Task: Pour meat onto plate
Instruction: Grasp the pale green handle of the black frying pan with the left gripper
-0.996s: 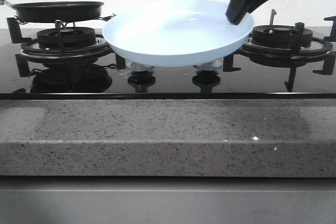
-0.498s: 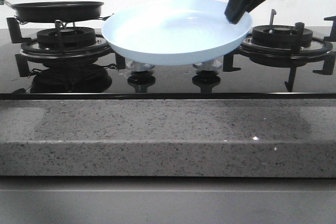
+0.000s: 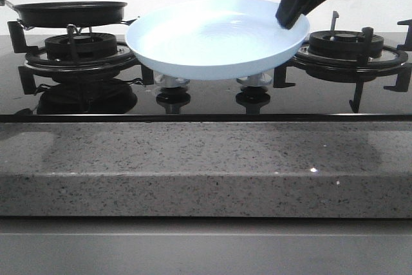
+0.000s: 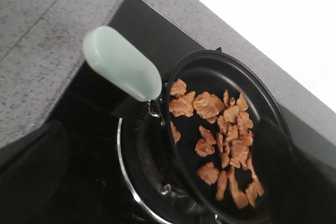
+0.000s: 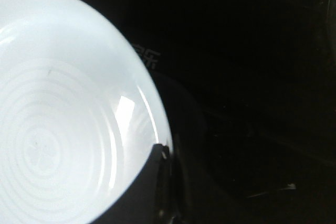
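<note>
Right hand point(image 3: 291, 17) clamped on glossy round pale-blue plate point(image 3: 212, 40) rim, flat brown meat point(image 4: 220, 135) in black pan point(image 4: 262, 114)

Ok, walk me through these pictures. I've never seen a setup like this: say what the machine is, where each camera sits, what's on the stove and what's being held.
This is a robot with two arms, each ending in a gripper. One picture looks forward over a gas stove; the other two come from cameras on the arms' wrists.

In the front view, the right gripper grips the rim of a pale blue plate and holds it up, above the stove's knobs. The right wrist view shows the same plate close up, empty, with a dark finger over its edge.

The black frying pan sits on the left burner. The left wrist view looks down into it: the meat, small brown pieces, lies scattered inside, and its pale green handle points away. The left gripper is open, so nothing holds the pan as far as the pictures show.
</note>
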Robot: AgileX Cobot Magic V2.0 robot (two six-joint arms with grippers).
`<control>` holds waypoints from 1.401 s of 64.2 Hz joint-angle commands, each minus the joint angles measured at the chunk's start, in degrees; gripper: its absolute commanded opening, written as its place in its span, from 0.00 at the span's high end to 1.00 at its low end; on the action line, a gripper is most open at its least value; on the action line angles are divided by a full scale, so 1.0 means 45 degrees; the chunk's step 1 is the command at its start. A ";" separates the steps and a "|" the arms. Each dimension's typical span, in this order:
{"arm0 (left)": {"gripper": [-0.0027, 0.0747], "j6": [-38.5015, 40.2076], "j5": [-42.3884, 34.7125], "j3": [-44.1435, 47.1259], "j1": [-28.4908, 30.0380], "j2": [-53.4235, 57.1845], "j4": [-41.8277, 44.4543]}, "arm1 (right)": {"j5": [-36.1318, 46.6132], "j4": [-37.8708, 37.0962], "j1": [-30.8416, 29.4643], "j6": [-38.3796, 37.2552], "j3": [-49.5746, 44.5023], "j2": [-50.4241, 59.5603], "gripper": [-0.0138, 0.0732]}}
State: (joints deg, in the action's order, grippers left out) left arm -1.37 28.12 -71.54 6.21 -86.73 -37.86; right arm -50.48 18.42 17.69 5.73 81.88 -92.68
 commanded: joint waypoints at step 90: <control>0.99 -0.4302 0.1747 -0.1796 0.1825 -0.2898 -0.8854 | 0.0586 0.0352 0.0026 0.0184 0.0288 0.0651 0.92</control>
State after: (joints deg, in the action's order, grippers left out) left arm -20.33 36.82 -77.90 14.35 -102.51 -76.26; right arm -50.34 18.54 17.69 5.73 81.88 -92.68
